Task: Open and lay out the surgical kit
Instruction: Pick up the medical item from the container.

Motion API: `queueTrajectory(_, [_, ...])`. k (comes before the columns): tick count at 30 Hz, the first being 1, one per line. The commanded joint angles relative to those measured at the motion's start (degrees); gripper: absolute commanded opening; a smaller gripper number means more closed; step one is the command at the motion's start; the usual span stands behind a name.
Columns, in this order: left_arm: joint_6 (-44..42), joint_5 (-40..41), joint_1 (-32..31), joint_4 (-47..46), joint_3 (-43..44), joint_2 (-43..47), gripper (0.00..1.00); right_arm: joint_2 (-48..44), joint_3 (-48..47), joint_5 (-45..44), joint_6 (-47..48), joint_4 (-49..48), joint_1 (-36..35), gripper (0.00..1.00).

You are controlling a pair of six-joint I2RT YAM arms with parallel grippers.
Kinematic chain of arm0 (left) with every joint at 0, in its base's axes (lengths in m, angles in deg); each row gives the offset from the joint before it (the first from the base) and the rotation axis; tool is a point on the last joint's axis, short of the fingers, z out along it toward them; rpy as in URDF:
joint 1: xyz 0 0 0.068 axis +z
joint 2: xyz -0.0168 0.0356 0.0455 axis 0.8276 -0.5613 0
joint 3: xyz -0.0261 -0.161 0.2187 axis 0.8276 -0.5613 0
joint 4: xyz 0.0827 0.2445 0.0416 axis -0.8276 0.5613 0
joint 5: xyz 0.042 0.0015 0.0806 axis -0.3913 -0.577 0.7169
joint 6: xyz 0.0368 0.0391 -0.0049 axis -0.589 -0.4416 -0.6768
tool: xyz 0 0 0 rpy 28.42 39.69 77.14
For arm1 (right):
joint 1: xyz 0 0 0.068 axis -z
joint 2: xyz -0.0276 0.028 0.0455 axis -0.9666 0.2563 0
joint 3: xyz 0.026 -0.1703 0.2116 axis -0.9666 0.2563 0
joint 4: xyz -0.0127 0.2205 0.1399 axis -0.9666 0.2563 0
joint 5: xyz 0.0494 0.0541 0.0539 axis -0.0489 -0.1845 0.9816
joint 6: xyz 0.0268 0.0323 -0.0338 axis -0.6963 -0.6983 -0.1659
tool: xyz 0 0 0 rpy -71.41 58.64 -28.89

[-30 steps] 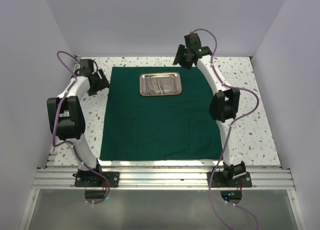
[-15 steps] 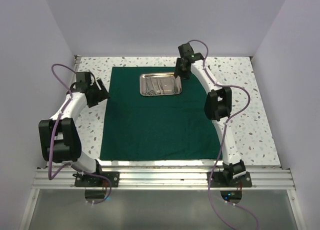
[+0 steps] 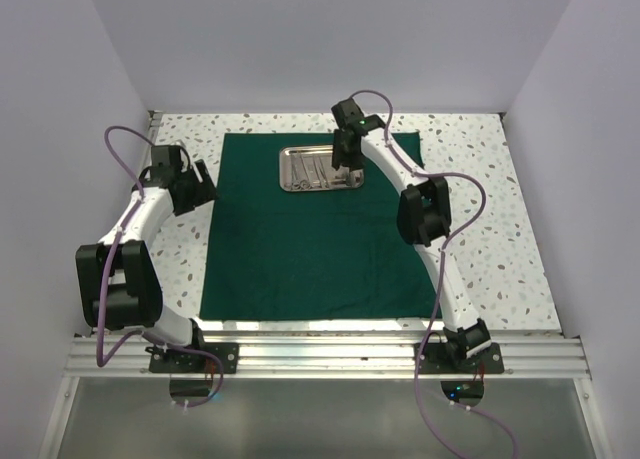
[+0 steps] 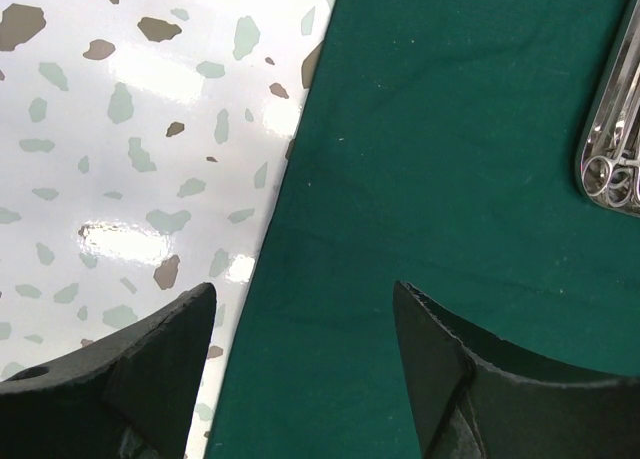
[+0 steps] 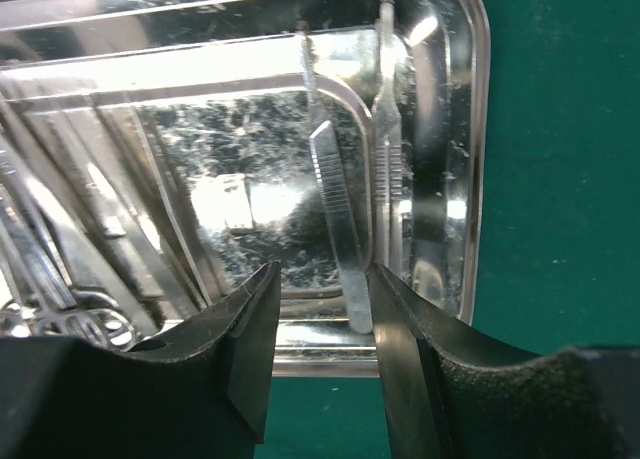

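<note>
The dark green drape [image 3: 320, 229] lies spread flat on the table. The shiny steel tray [image 3: 305, 169] sits on its far middle, with slim silver instruments [image 5: 340, 209] inside. My right gripper [image 3: 345, 159] hovers over the tray's right end; in the right wrist view its jaws [image 5: 322, 309] stand open around the end of a flat silver handle, without touching it. Ring-handled scissors [image 5: 70, 324] lie at the tray's left. My left gripper [image 3: 195, 179] is open and empty over the drape's left edge [image 4: 270, 269]; the tray's corner [image 4: 610, 169] shows at the right.
The speckled white tabletop [image 3: 480, 239] borders the drape on both sides. Grey walls enclose the cell at the back and sides. An aluminium rail [image 3: 320, 354] carries both arm bases at the near edge.
My right gripper moved down from higher up to just over the tray's right end. My left arm's elbow swung down and left; its gripper stayed by the drape's left edge.
</note>
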Motion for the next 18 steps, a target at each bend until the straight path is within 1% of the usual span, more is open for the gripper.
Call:
queueTrajectory(1, [-2.39,-0.58,0.44,-0.71,-0.31,2.12,0.75,-0.74,1.10,-3.32,-0.26,1.26,0.62,0.44])
queueTrajectory(10, [-2.83,-1.37,0.44,-0.71,0.04,0.63,0.75,-1.36,2.07,-5.88,-0.18,1.26,0.71,0.45])
queueTrajectory(18, [-3.01,-1.29,0.44,-0.54,0.48,-0.17,0.75,1.28,2.42,-6.05,0.53,2.84,0.45,0.43])
